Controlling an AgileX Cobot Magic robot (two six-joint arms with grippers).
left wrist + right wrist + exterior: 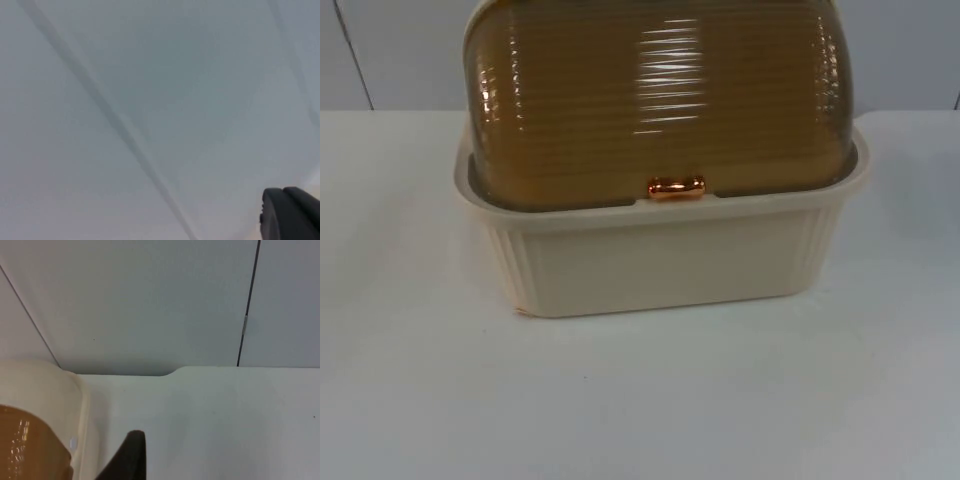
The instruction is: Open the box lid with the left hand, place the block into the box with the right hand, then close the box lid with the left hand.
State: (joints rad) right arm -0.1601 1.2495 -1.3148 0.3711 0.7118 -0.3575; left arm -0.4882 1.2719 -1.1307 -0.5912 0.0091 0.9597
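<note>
White table [410,380] holds one closed box [660,265].

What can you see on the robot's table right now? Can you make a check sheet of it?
Surface: white table, bare around the box.
Job's things: cream box with ribbed sides, its amber lid down and shut, copper handle at the lid's front edge. Block: nothing seen.
Clutter: nothing seen.
Grippers: left gripper's fingertip against the grey wall; right gripper's fingertip beside the box.
Cables: nothing noted.
Surroundings: grey partition wall.
</note>
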